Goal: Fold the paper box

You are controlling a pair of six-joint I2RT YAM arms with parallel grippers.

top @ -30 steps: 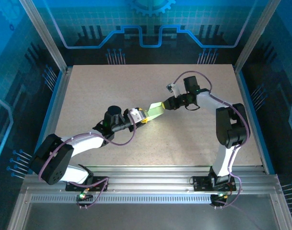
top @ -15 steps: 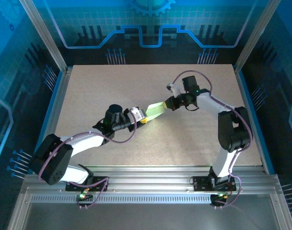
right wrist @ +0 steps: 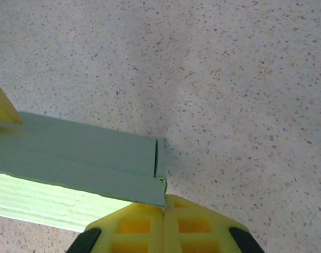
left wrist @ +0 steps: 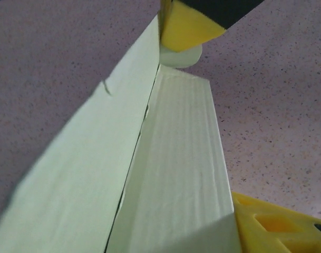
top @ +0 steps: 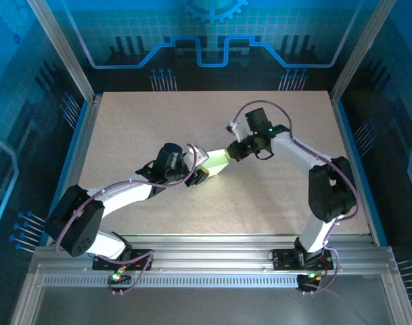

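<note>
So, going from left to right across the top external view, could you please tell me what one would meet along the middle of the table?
left arm → left tool → paper box → right tool → right arm

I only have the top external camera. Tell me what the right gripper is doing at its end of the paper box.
Observer: On its wrist camera the right gripper has its yellow fingers pressed together, and a corner of the paper box runs into the seam between them.
Operator: Now give me the left side.
Observer: The left wrist view shows the box lying against one yellow finger of the left gripper. I can't tell whether it grips.
Operator: Report the box's seam.
Observer: In that same view a long dark slit runs between two panels, so the seam isn't closed flat.
</note>
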